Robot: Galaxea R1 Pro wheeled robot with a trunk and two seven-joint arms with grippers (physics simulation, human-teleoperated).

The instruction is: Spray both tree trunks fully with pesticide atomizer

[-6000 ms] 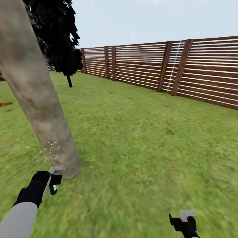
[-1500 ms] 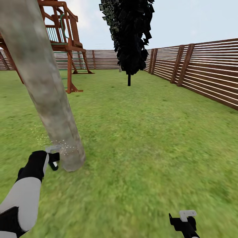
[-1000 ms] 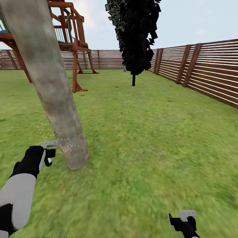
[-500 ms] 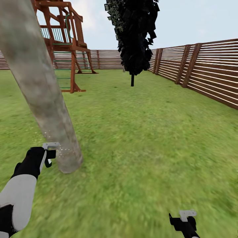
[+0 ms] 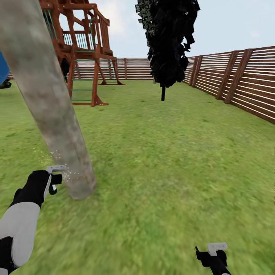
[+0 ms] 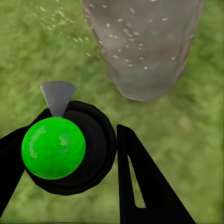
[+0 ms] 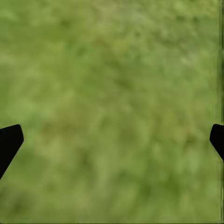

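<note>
The left gripper (image 6: 74,158) is closed around the pesticide atomizer (image 6: 54,147), a black thing with a green ball top. It is held low, just beside the bottom of the tree trunk (image 5: 49,103). Little white specks of pesticide (image 6: 126,35) dot the bark and float near it. The right gripper (image 7: 112,140) hangs wide open over the grass (image 5: 172,152), and looks empty

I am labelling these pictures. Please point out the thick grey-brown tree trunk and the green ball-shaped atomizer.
thick grey-brown tree trunk (image 5: 57,126): head view, middle bark.
green ball-shaped atomizer (image 6: 53,148): left wrist view, top.
</note>
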